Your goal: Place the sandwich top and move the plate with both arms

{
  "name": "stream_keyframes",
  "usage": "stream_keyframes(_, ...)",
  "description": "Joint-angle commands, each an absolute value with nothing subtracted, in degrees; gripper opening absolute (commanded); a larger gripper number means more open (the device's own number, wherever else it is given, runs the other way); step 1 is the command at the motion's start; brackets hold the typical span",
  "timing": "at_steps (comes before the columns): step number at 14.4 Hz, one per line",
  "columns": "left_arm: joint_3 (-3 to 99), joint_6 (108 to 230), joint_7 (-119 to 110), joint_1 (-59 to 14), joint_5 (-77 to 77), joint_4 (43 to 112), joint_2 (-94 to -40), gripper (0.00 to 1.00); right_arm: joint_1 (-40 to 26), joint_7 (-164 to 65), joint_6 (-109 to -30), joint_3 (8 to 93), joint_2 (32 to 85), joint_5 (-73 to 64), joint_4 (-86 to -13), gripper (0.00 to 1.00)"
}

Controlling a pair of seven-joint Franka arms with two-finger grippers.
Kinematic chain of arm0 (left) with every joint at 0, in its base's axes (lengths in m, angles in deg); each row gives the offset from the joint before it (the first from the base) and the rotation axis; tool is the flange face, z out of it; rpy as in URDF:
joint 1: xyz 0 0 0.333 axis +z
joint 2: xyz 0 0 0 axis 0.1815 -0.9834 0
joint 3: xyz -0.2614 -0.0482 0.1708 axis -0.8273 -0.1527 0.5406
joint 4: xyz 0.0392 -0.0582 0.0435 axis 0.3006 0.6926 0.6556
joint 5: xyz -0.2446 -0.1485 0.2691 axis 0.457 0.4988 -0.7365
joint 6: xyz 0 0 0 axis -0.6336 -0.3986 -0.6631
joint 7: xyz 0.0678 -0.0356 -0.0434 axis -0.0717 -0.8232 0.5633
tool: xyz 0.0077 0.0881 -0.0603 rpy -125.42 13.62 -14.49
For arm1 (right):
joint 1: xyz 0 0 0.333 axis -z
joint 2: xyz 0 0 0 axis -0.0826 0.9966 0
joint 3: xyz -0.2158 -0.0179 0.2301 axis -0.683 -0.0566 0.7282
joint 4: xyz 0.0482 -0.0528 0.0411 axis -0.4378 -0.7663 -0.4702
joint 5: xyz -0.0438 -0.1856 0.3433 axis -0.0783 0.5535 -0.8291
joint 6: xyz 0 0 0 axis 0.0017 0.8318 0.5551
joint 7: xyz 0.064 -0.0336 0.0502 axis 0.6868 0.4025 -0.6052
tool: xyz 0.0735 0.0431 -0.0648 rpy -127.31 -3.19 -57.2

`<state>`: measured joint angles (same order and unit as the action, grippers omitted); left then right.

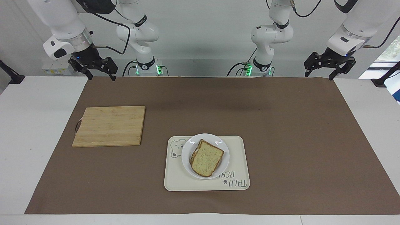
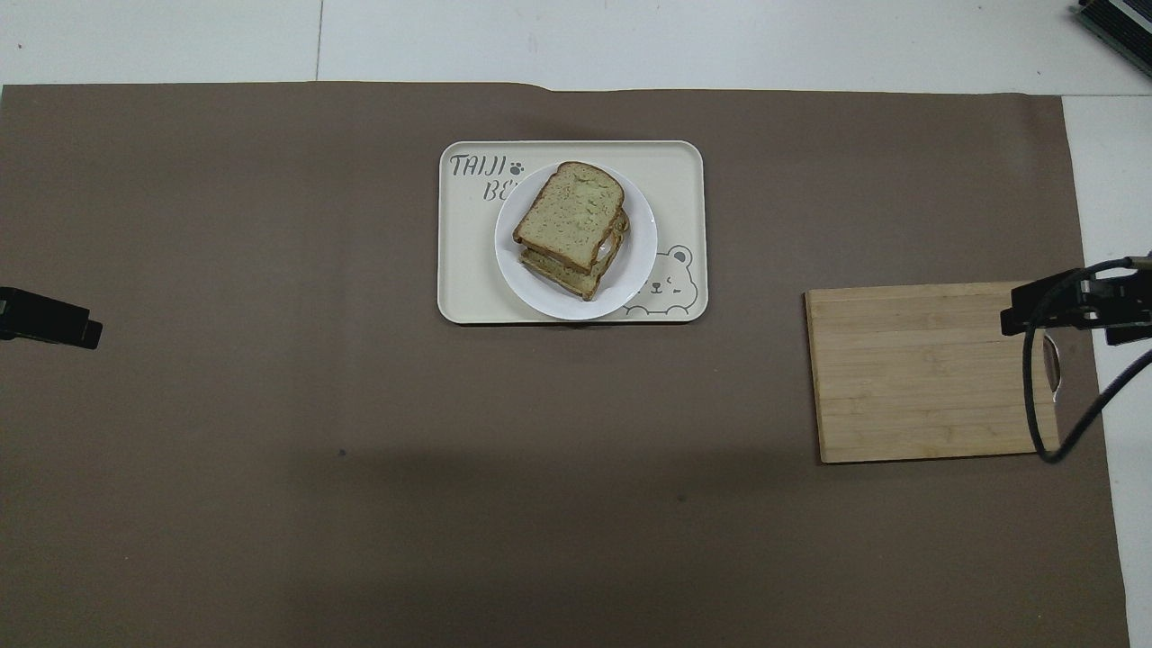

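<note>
Across the table under both raised grippers you have a brown mat covering most of the surface. Your right gripper hangs with its fingers spread and empty over the mat's side at the right arm's end; the wooden cutting board lies below it, bare on top. Your left gripper hangs the same way, released and holding nothing, over the mat's side at the left arm's end, well apart from everything on the mat. Between the two grippers, and a little farther from the robots than either, sits the cream tray with its bear drawing. On that tray rests the plate, and on the plate the sandwich top lies over a lower slice, slightly skewed. Nothing stands between either gripper and the plate; the board lies off toward the right arm's end.
</note>
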<state>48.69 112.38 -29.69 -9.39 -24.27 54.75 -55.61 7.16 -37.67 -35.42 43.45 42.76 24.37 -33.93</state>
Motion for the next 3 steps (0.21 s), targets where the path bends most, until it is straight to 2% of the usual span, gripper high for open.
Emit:
stream_keyframes(1, 52.15, 112.89, -29.12, -12.64, -25.23, 55.57, -54.63, 1.0, 7.46, -38.79, -34.75, 43.5, 43.44, 23.23, -32.67, 1.0)
stream_keyframes(3, 52.7, 112.8, -29.12, -13.18, -25.14, 55.22, -54.46, 1.0, 7.46, -38.79, -34.75, 43.5, 43.44, 23.23, -32.67, 1.0)
